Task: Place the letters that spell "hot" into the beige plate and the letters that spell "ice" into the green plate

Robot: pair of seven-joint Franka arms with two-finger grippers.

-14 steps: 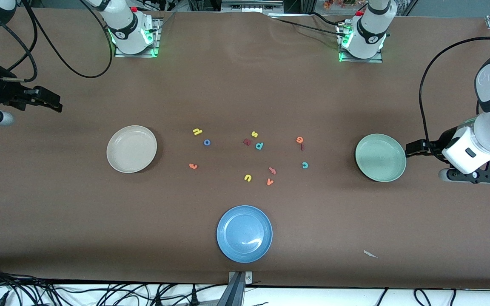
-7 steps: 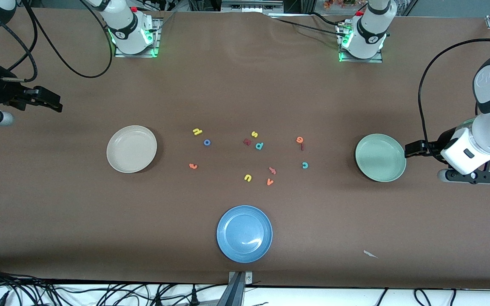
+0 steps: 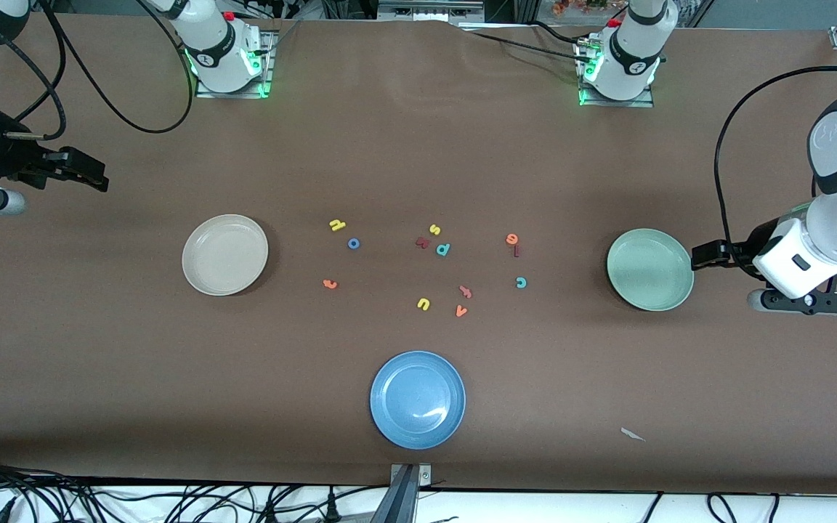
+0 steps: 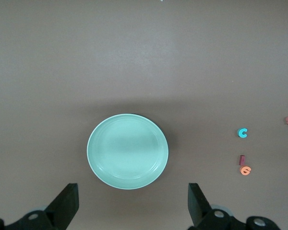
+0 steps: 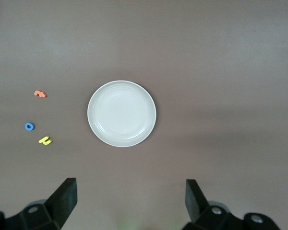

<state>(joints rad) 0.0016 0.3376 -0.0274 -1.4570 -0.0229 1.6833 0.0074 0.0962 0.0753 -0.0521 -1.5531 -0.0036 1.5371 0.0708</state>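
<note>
- Beige plate: empty, toward the right arm's end of the table, roughly nine o'clock from the scatter of letters
- Green plate: empty, toward the left arm's end, roughly three o'clock from the same scatter
- Blue plate: empty, six o'clock from the letters, nearest the front camera
- Yellow "h", blue "o", orange "t": all on the bare table in a loose group near the beige plate; "o" just beside "h" at its five o'clock, "t" nearer the camera
- Orange "e", dark red "i", teal "c": on the table on the green plate's side; "i" just beside "e" at its six o'clock, "c" nearer the camera
- Other letters in the middle: yellow "s", teal "p", a dark red letter, yellow "u", orange "v", a salmon letter
- Right gripper: claw released, holding nothing, up over the bare table at about ten o'clock from the beige plate
- Left gripper: claw released, empty, up over the table at the green plate's three o'clock edge
- Scrap of white paper: on the table toward the left arm's end, near the camera's edge
</note>
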